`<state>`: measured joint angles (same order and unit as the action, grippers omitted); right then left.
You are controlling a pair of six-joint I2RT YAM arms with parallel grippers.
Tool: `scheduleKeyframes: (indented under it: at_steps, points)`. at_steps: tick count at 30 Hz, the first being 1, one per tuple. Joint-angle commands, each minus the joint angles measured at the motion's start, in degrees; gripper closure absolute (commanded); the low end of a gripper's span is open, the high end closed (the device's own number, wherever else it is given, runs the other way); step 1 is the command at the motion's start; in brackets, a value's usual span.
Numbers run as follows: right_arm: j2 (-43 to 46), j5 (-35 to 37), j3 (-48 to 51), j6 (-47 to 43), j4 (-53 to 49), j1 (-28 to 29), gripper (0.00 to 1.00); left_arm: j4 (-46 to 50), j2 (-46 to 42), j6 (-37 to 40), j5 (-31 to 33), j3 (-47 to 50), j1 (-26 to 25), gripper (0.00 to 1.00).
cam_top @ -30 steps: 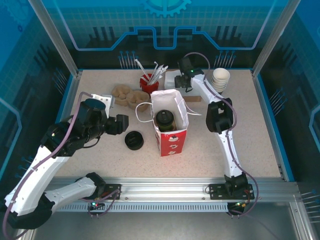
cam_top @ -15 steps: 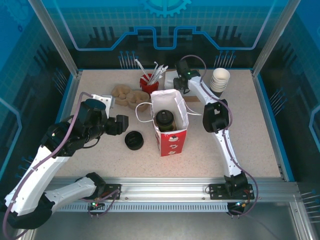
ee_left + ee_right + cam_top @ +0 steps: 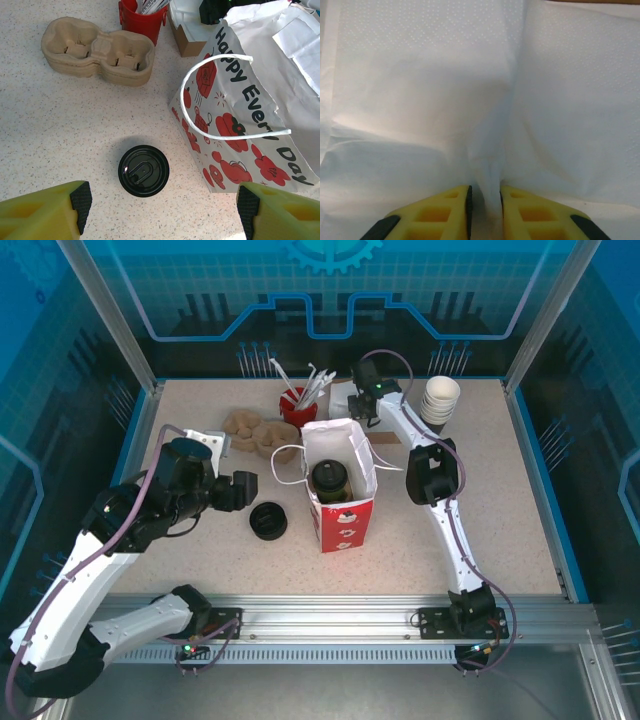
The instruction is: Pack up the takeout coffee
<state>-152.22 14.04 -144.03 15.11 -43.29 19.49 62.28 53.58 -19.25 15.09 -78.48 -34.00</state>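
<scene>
The takeout coffee (image 3: 330, 480), a dark cup with a black lid, stands inside the red-and-white paper bag (image 3: 345, 515) at mid-table. The bag (image 3: 240, 105) lies right of my left gripper (image 3: 162, 200), which is open above the table with nothing between its fingers. In the top view that left gripper (image 3: 245, 490) hovers left of the bag. My right gripper (image 3: 365, 400) is down at the napkin box behind the bag. Its fingers are shut on a pinched fold of white napkin (image 3: 470, 100), with the right gripper (image 3: 485, 192) pressing into the sheet.
A loose black lid piece (image 3: 143, 170) lies on the table well below my left fingers, also seen as the lid piece (image 3: 268, 521). Pulp cup carriers (image 3: 255, 430), a red cup of utensils (image 3: 297, 405) and a stack of white cups (image 3: 441, 397) line the back.
The right gripper has shifted slightly left over the napkin box and its jaws have closed on the napkin. The left arm has not moved.
</scene>
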Motion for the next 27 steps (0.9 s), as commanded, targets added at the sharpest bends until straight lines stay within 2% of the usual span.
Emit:
scheduleKeyframes:
  at_steps: [1,8,12,15,19,23,27]
  points:
    - [5.1,-1.5,-1.6,-0.6,-1.6,-0.1,0.82,0.3,0.0,-0.6,-1.5,0.8,0.3,0.21]
    - [9.7,-0.6,-1.8,-1.5,-3.2,-0.2,0.85,0.9,-0.8,-1.1,-1.7,0.7,0.4,0.21]
    - [13.1,-0.8,-1.9,-1.4,-4.4,-0.2,0.92,0.8,-1.4,-1.4,-2.2,1.0,0.4,0.21]
    - [16.4,-1.1,-1.7,-0.8,-5.9,-0.2,1.0,1.0,-1.7,-1.5,-2.5,1.0,0.3,0.21]
    - [22.1,-1.9,-1.6,0.2,-8.8,-0.2,1.0,0.9,-2.3,-1.9,-3.1,1.1,0.4,0.21]
    - [28.2,-4.6,-1.3,2.0,-12.5,0.0,1.0,-0.4,-2.7,-2.6,-3.9,1.8,0.4,0.19]
    - [34.5,-11.3,-1.2,5.2,-17.4,0.0,1.0,-2.4,-2.3,-4.0,-5.7,2.6,0.4,0.18]
